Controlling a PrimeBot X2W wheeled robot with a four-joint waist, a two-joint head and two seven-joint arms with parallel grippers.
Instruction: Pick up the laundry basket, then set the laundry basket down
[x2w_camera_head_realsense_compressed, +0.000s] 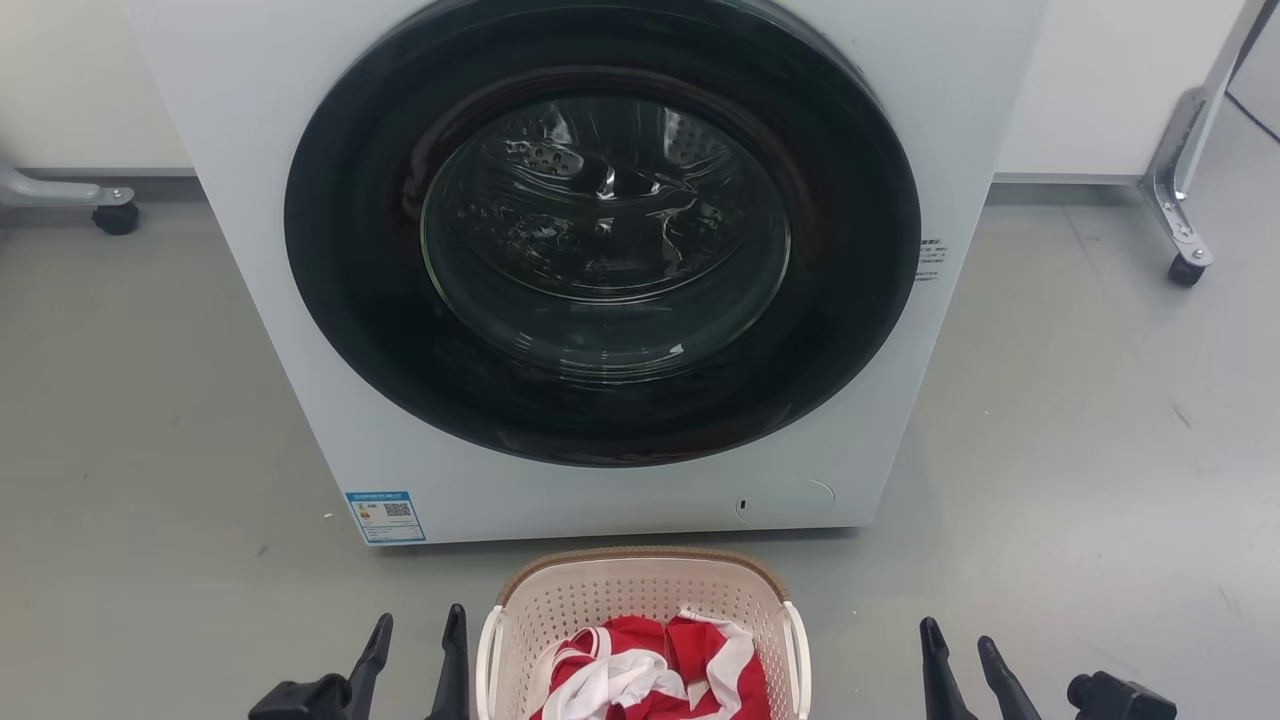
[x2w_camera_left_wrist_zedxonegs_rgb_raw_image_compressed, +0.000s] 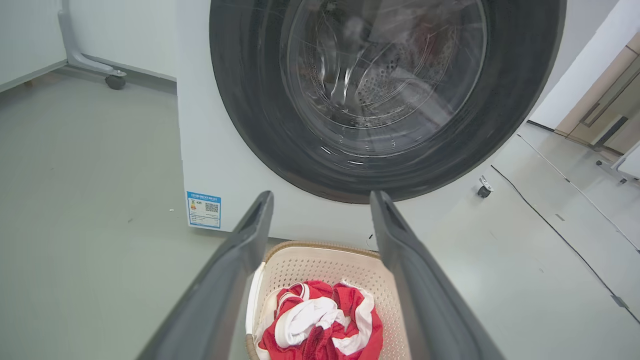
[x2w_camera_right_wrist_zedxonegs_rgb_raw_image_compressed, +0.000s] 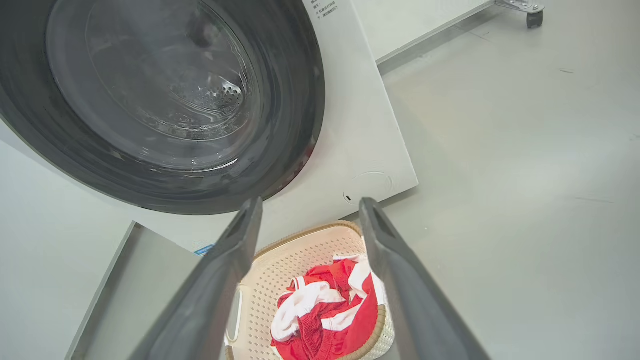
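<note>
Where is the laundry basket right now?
In the head view, the laundry basket stands on the floor at the bottom centre, in front of the washing machine, between the left gripper and the right gripper.

The laundry basket (x2w_camera_head_realsense_compressed: 620, 600) is matt cream plastic, finely perforated, with a brown woven-look rim. The crumpled red-and-white cloth (x2w_camera_head_realsense_compressed: 650, 670) in it looks soft. The washing machine (x2w_camera_head_realsense_compressed: 600, 500) has a smooth white shell, its door (x2w_camera_head_realsense_compressed: 605, 230) glossy dark glass. The floor (x2w_camera_head_realsense_compressed: 1080, 450) is smooth grey, faintly scuffed.
</note>
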